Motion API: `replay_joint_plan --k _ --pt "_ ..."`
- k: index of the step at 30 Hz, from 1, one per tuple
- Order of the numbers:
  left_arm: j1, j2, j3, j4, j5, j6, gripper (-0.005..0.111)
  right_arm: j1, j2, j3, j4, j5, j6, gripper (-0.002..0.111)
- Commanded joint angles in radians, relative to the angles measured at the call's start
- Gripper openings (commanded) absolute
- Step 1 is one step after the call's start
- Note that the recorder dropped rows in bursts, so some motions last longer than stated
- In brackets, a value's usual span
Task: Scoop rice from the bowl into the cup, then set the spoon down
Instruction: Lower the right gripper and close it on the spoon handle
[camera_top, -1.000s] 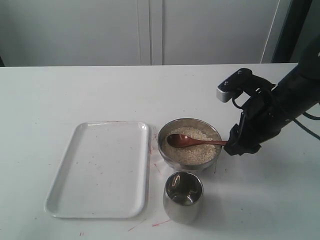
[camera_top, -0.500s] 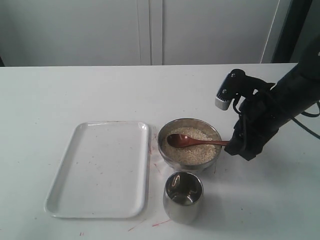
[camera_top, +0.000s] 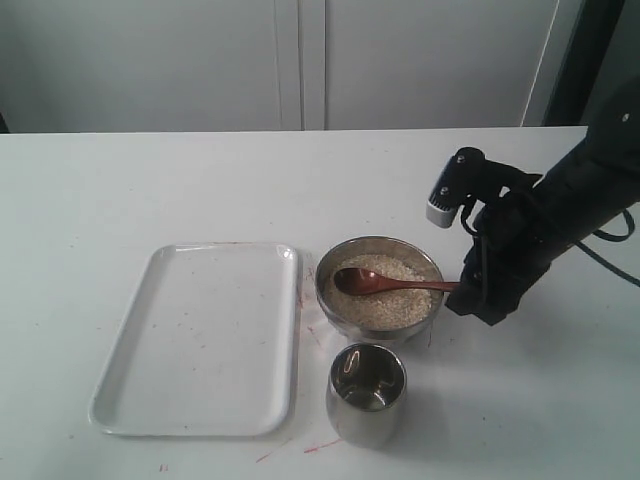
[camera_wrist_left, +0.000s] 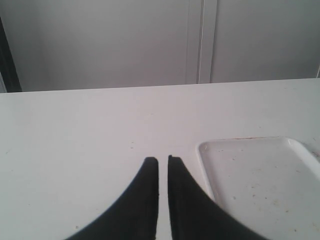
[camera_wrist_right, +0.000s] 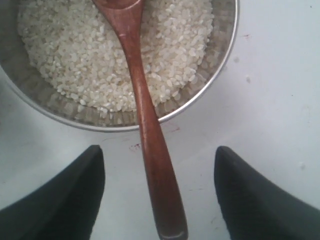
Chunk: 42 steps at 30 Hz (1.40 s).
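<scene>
White counter (camera_top: 150, 190), broad and mostly bare. A white rectangular tray (camera_top: 200, 335) lies flat left of centre, flecked with small red marks.

Right arm (camera_top: 575, 195): black, comes in from the right edge and slopes down toward the counter. The wrist is bent so the claw points at the right side of the bowl. A small pale camera housing (camera_top: 441, 212) juts out above the wrist.

Bowl (camera_top: 325, 290): steel, upright, just right of the tray. Cup (camera_top: 366, 405): steel, upright, close in front of the bowl. Cannot tell whether they touch.

Spoon (camera_top: 385, 283): its oval head rests on the rice (camera_top: 395, 308), which fills the bowl. The handle runs right, crosses the rim and ends between the fingers of the right claw.

Right claw (camera_wrist_right: 157, 152): spread wide, with one dark finger on each side of the handle. Counter shows in both gaps, so there is no grip.

Left claw (camera_wrist_left: 163, 161): fingers drawn almost together with only a slit between them, holding nothing. It hangs over bare counter.
</scene>
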Motion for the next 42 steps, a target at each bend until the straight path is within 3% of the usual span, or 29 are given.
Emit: replay_joint_plan --k 1,18,42 --pt "-0.006 -0.001 -0.006 -0.003 -0.004 -0.001 0.014 0.0 0.001 0.008 0.014 -0.014 -0.013 0.06" --pt "-0.006 -0.001 -0.006 -0.003 -0.004 -0.001 0.014 0.0 0.046 0.008 0.051 -0.019 -0.013 0.056" --pt "-0.006 -0.001 -0.006 -0.003 -0.004 -0.001 0.014 0.0 0.046 0.008 0.055 0.035 0.023 0.027"
